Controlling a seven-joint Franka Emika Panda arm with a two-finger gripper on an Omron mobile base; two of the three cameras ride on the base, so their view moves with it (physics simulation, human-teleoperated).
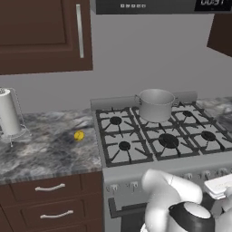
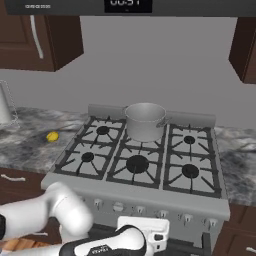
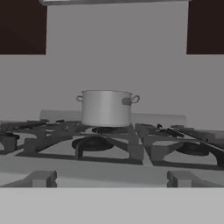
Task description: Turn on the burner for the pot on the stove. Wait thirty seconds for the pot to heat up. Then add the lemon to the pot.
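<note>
front knobs (image 3: 41, 178) sit nearest; jaws stand wide, holding nothing. you find the lemon (image 1: 79, 135) on the counter (image 1: 45, 149) left of the stove (image 1: 163, 165): small, round, likely slippery; grip across its middle.

- Plain grey wall (image 1: 136, 59) behind the cooking area.
- Dark brown upper cabinets (image 1: 41, 34) with a silver handle.
- Grey marbled table (image 1: 50, 145) with brown drawers (image 1: 50, 199) beneath.
- Paper towel roll (image 1: 9, 113) standing at the left.

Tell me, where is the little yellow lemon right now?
The lemon lies on the marble counter just left of the stove, between it and the paper towel roll, well away from the pot.
</note>
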